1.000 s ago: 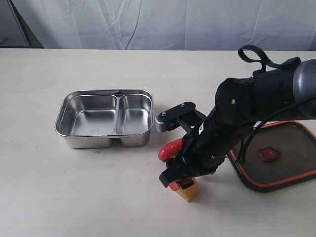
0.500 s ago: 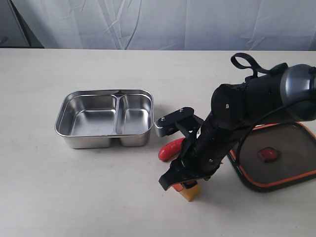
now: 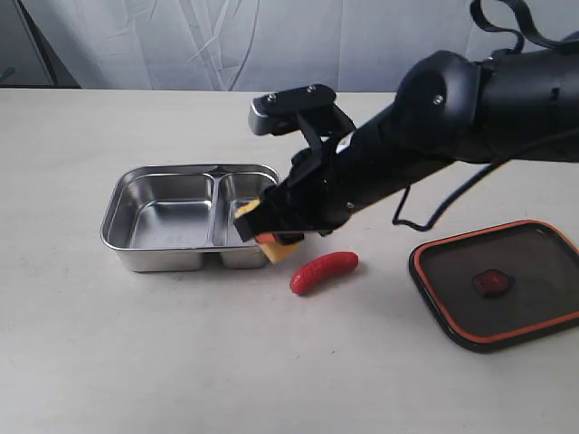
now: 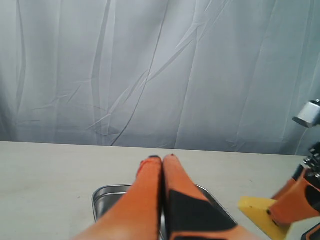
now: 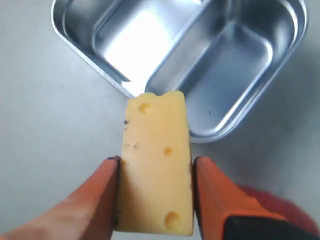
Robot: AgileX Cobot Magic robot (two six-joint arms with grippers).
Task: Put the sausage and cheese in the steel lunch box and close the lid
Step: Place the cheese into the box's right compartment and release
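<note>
Between the orange fingers of the right claw [image 5: 156, 161], the cheese [image 5: 157, 150] is being gripped by its two long sides, and it is hanging at the near right corner of the steel lunch box [image 3: 163, 259]. The sausage [image 3: 324, 271] is lying on the worktop [image 3: 136, 362] just beside that corner. The lid [image 3: 525, 271] is lying flat near the worktop's right edge. The left claw [image 4: 162, 159] is showing its fingers pressed together, holding nothing.

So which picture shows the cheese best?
The right wrist view: the cheese fills the middle, holes and all, pinched by the right gripper. The exterior view shows only a yellow bit under that gripper; the left wrist view, one corner.
</note>
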